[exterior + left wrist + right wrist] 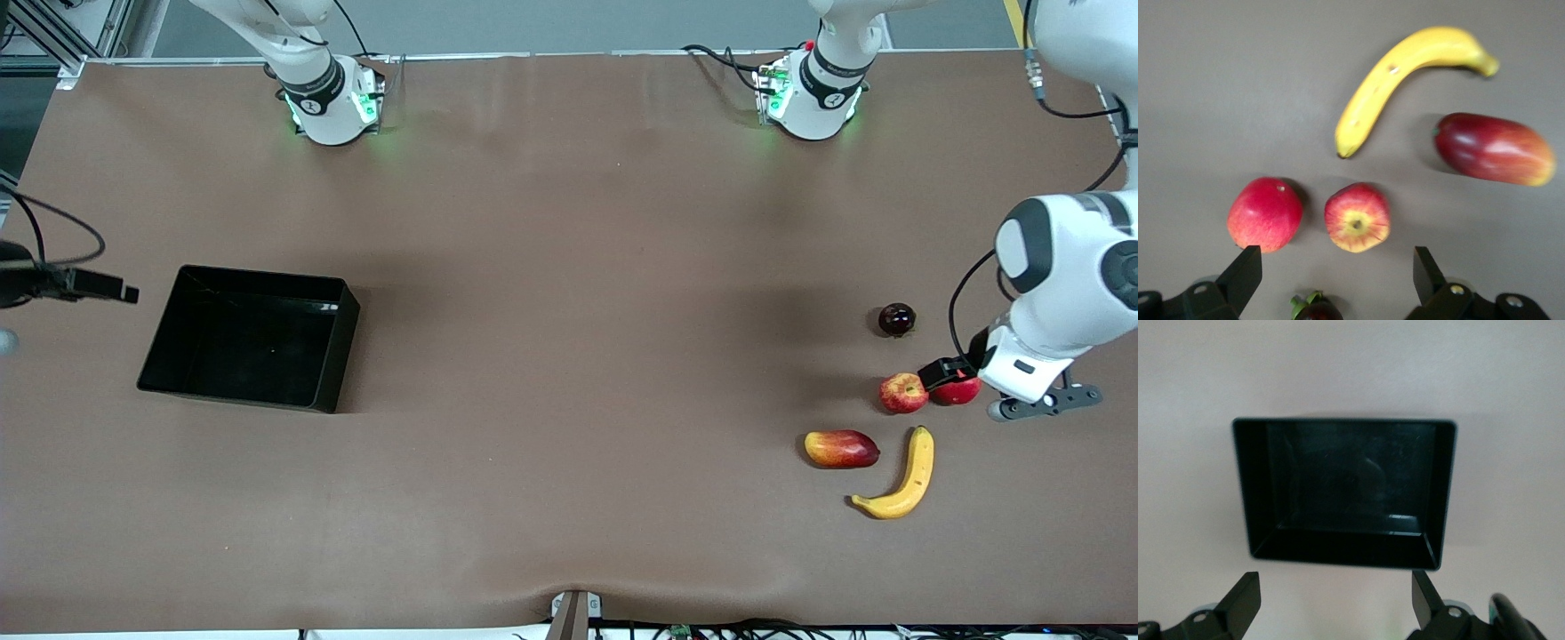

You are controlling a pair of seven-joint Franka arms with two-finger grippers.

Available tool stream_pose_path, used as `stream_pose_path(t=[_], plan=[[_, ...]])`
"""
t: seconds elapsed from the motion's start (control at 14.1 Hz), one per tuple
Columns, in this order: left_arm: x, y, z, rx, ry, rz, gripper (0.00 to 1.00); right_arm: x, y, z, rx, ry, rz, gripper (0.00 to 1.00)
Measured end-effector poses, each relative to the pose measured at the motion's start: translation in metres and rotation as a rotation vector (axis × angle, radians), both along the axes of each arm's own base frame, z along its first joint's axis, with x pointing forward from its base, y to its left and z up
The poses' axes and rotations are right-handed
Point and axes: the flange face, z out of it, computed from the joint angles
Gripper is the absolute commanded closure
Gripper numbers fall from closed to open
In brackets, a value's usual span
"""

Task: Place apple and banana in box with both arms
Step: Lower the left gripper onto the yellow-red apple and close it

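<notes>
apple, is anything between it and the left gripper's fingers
Nothing visible blocks it. The left gripper is open above the apple. The plain red fruit lies close beside it, under one finger, and may crowd the descent.

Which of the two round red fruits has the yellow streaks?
The apple, beside the plain red fruit and toward the right arm's end of it; its stem dimple is yellowish.

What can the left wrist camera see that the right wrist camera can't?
Only the left wrist view shows the fruit: the banana, the apple, a plain red fruit, a mango and a dark fruit, with the left gripper open over them. Only the right wrist view shows the box, with nothing in it, and the right gripper, also open. Both show the bare brown table.
</notes>
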Motion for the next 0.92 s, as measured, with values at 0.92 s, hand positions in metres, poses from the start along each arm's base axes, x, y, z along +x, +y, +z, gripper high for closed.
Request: stream_pose_path(t=[0.92], plan=[[-0.013, -0.01, -0.07, -0.058, 0.011, 0.407, 0.0, -0.008, -0.077, -0.191, -0.029, 0.063, -0.081, 0.0]])
